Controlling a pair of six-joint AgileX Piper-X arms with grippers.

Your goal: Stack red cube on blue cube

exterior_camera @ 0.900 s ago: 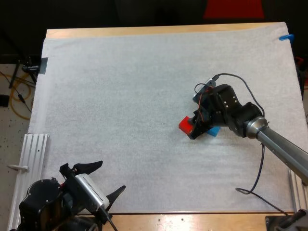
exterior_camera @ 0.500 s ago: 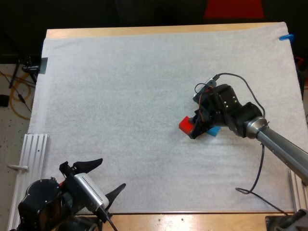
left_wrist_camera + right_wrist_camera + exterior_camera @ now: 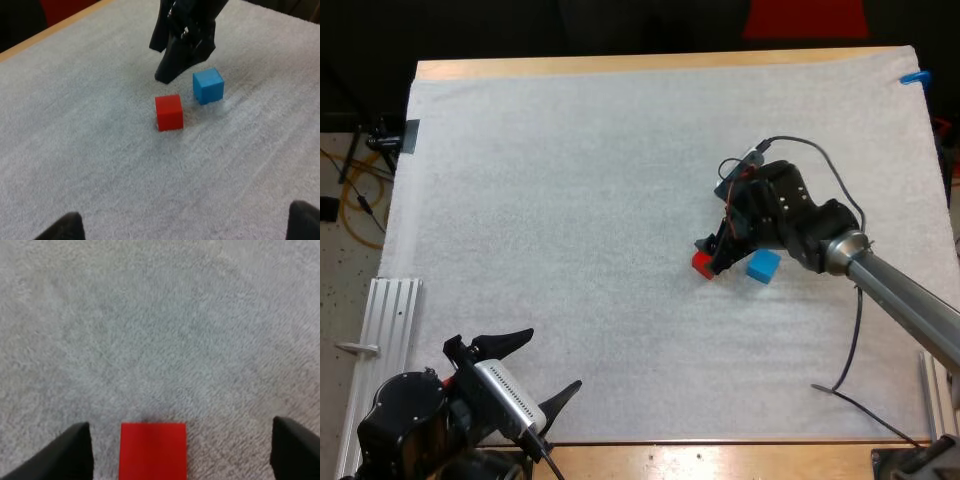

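We are backing our right gripper (image 3: 712,256) off, fingers spread and empty | red cube (image 3: 701,265) is sitting near blue cube (image 3: 763,265), unstacked | grasp is pending

red cube (image 3: 169,112), bright blue cube (image 3: 208,85), white mat (image 3: 570,200), black right gripper (image 3: 713,253)

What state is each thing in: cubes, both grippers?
Red cube: on the mat, unheld, unstacked.
Blue cube: on the mat, apart from the red cube, nothing on top.
Right gripper: open, over the red cube, fingers clear of it.
Left gripper: open, holding nothing.
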